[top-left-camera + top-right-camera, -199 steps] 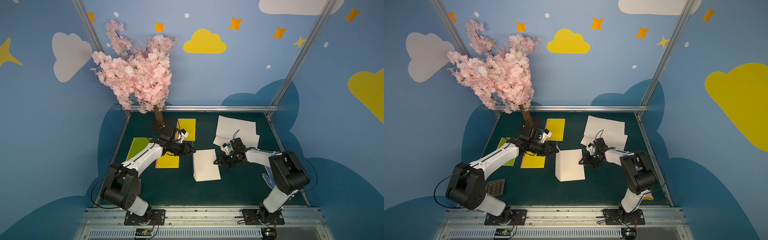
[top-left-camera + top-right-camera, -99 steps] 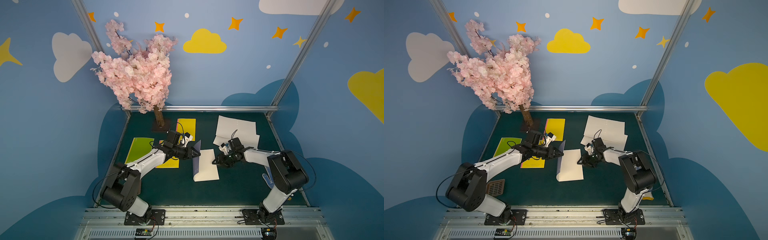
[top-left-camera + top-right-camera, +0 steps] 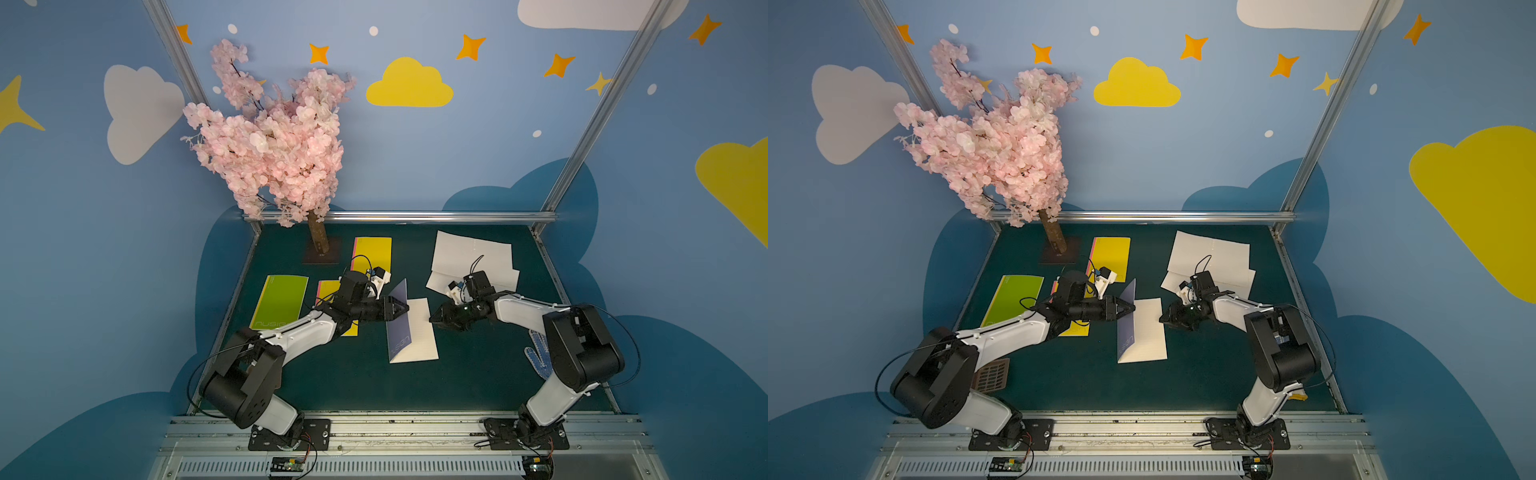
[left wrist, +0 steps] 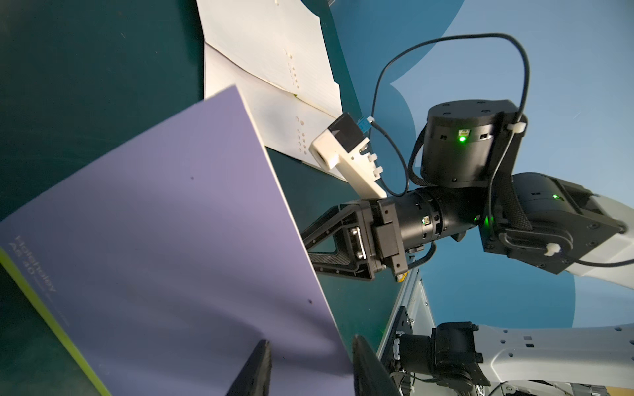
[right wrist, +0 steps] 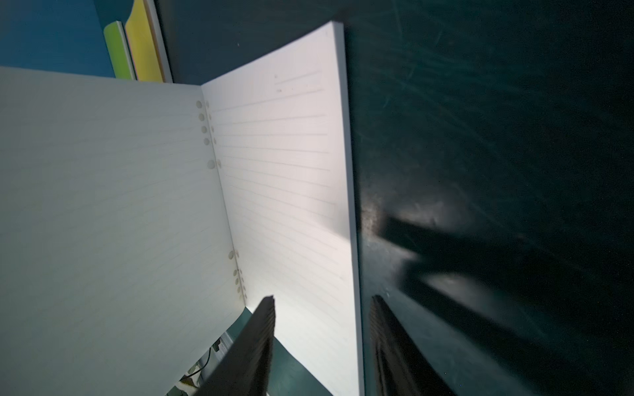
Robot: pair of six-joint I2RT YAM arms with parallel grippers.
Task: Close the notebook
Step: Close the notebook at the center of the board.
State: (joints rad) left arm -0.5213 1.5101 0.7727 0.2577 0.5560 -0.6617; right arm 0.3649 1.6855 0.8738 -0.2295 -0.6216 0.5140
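Your left gripper (image 3: 404, 308) has its jaws apart, holding nothing, with its tip against the purple cover (image 3: 397, 332) of the notebook (image 3: 419, 336), which lies in the middle of the bench (image 3: 374, 386) with that cover standing up. Your right gripper (image 3: 433, 319), jaws apart too, sits at the notebook's right edge. I think the loose cover could flop back left if you pull away, or a hard push could slide the whole notebook.
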